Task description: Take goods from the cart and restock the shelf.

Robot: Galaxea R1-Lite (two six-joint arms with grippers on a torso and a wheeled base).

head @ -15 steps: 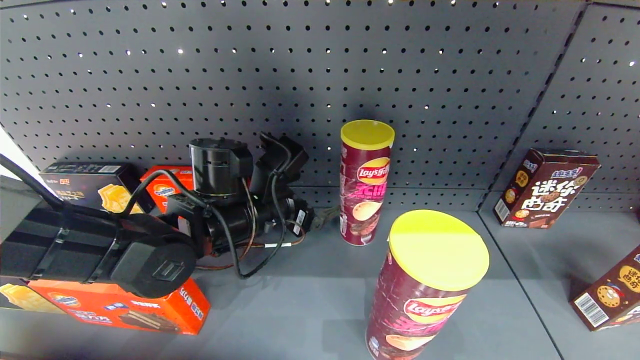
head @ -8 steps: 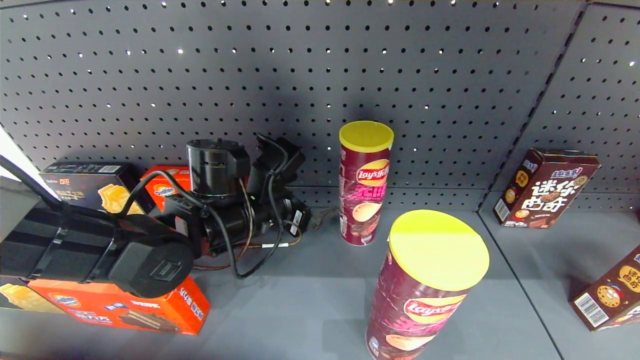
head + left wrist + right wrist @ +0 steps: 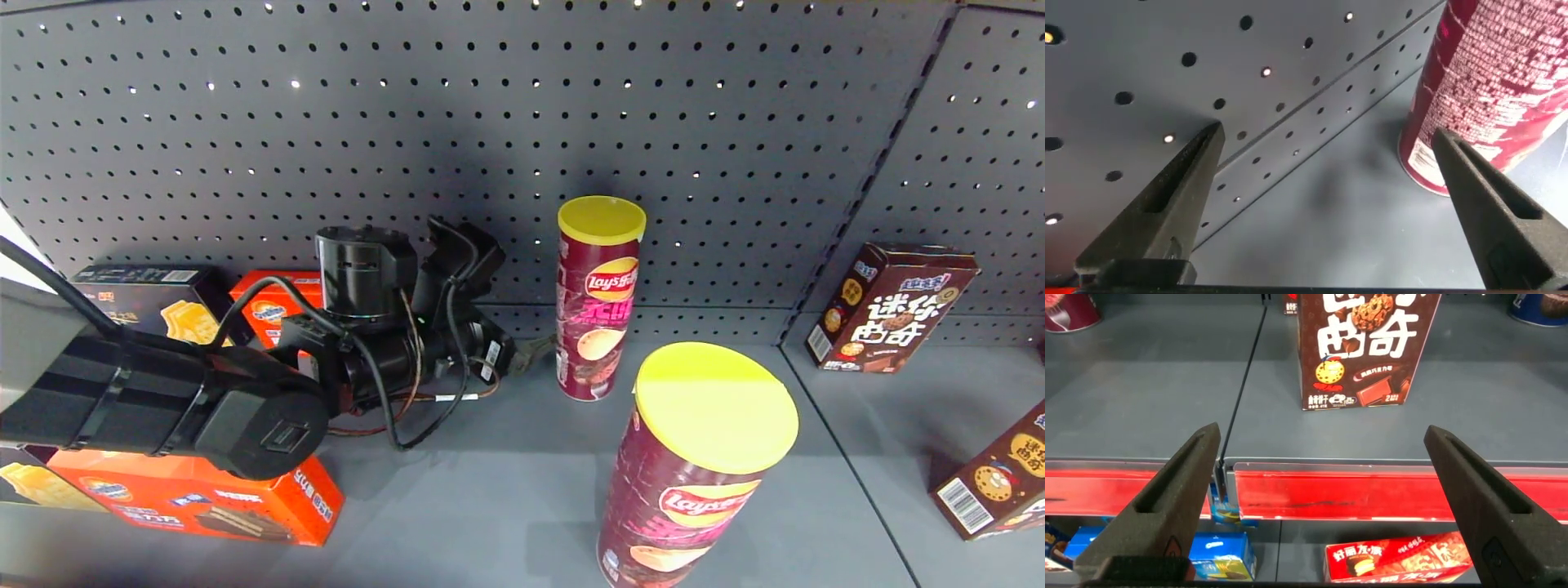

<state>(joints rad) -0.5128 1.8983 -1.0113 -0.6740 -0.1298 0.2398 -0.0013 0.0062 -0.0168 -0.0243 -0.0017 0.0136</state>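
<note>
Shelf of grey metal, dark pegboard behind

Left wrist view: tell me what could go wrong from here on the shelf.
1. The open left end effector sits close beside the tall maroon chip can with the yellow lid at the grey pegboard back wall; a sideways swing on withdrawal could likely topple it.
2. The left arm lies just above the flat orange cardboard box near the front of the grey shelf; dragging back low might push it off.
</note>
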